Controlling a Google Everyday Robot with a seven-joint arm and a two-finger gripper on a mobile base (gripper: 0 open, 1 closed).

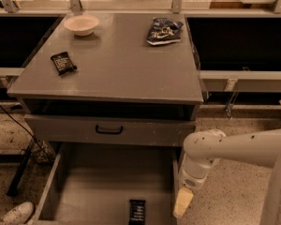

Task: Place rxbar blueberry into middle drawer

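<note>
- The bar (pixel 137 211) lies flat on the floor of the drawer (pixel 103 177), at the near end and a little right of the middle. Its dark wrapper faces up and its long side runs front to back.
- My claw (pixel 183 202) hangs pointing down at the drawer's right wall, near the front corner. It is to the right of the bar and apart from it, with bare drawer floor between them.
- I cannot tell whether my claw is released or clenched. Nothing shows in it.
- My arm (pixel 234 146) comes in from the right edge, bends at a rounded joint and drops to the claw.
- A white shoe (pixel 11 213) sits on the speckled floor (pixel 9 135) at the lower left, outside the drawer's left wall.
- The drawer is pulled well out from under the bench (pixel 117 64), and apart from the bar its grey floor is bare.
- Above the drawer's far end is a closed drawer front (pixel 145 131) with a black handle (pixel 108 130).
- On the bench, a black bar (pixel 63 62) lies near the left edge.
- A bag (pixel 164 30) lies further back, towards the right corner.
- A pale bowl (pixel 81 24) stands at the far left corner, well apart from the bag.
</note>
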